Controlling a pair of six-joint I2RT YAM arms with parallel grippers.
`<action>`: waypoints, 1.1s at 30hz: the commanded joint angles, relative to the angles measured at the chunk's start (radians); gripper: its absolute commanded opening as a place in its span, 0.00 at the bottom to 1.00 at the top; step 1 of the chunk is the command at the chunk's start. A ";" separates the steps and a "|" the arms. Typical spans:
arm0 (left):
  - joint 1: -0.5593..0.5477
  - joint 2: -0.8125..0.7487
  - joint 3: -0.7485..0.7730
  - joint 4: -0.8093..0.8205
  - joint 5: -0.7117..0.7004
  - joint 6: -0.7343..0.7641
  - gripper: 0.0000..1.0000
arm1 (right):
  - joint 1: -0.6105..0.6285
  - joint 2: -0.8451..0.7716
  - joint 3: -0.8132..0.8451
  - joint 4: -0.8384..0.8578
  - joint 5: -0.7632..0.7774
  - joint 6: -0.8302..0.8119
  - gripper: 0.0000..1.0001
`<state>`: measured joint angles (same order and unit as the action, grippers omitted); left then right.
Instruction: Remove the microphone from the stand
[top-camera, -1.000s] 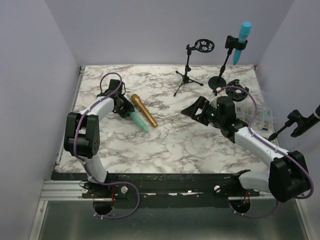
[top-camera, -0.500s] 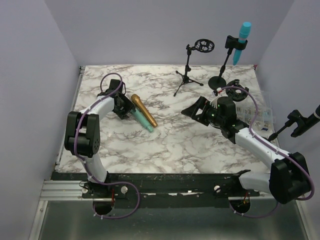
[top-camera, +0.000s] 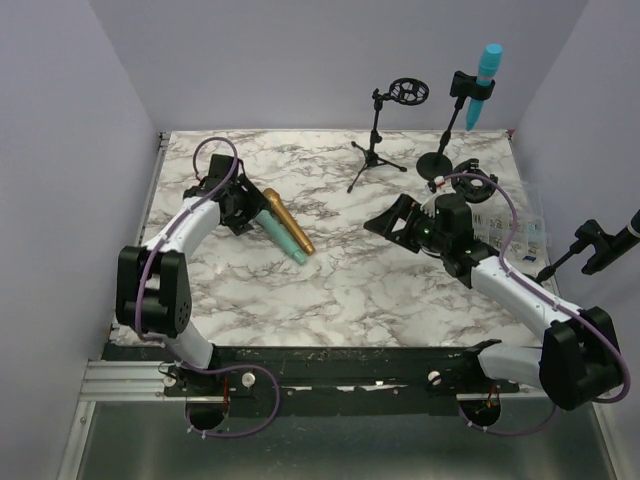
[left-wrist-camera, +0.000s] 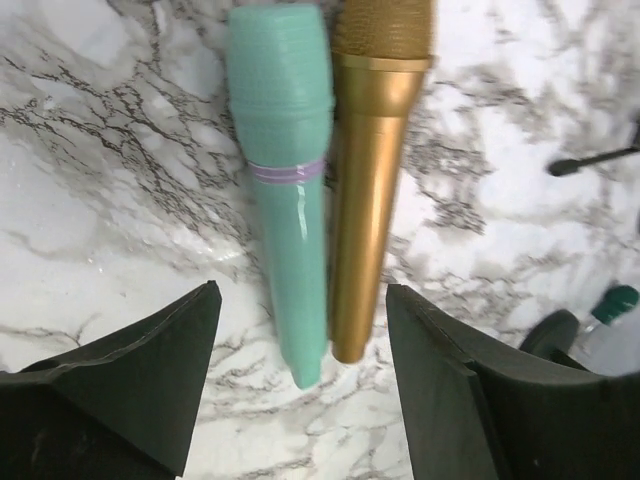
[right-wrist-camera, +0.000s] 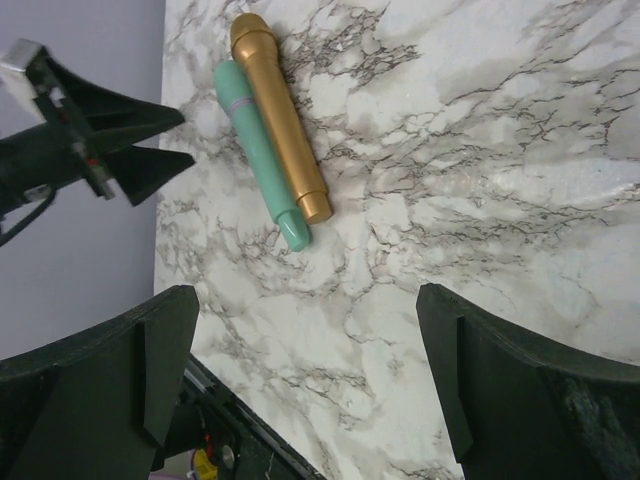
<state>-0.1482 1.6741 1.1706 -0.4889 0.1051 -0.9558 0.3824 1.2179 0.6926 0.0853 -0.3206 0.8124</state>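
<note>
Marble table (top-camera: 340, 290) with grey veins fills the top view. At about 10 o'clock on it sits the left gripper (top-camera: 243, 208). Its jaws are wide open and hold nothing. In the left wrist view the left gripper (left-wrist-camera: 302, 295) has its two black fingers (left-wrist-camera: 170, 350) on either side of the thin ends of two mics that lie flat on the table.

The mint green mic (top-camera: 282, 238) (left-wrist-camera: 285, 200) is on the left. The gold mic (top-camera: 288, 222) (left-wrist-camera: 375, 200) lies right beside it, and the two touch along their sides. Both point from 11 o'clock down to 5 o'clock in the top view.

At 12 o'clock stands a small black tripod stand (top-camera: 375, 150) with a round ring on top.

Just right of the middle is the right gripper (top-camera: 388, 218), up off the table. Its jaws are wide open too, with nothing in them. Its wrist view shows the green mic (right-wrist-camera: 258, 145) and the gold one (right-wrist-camera: 280, 115) far ahead.

At 1 o'clock a round-foot stand (top-camera: 445, 135) holds the blue mic (top-camera: 484, 80) in its clip, tilted a bit, well apart from both grippers.

At 3 o'clock lies a clear box (top-camera: 515, 230).
</note>
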 joint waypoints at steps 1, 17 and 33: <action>-0.001 -0.196 -0.016 0.009 0.031 0.054 0.71 | 0.002 -0.017 0.006 -0.053 0.052 -0.039 1.00; 0.001 -0.589 -0.047 0.294 0.403 0.456 0.82 | 0.003 0.090 0.251 -0.272 0.207 -0.230 1.00; -0.008 -0.703 -0.097 0.332 0.473 0.489 0.83 | -0.080 0.605 0.866 -0.121 0.283 -0.283 0.94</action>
<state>-0.1528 1.0302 1.0874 -0.1978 0.5541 -0.4973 0.3519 1.6745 1.4395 -0.1192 0.0170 0.5289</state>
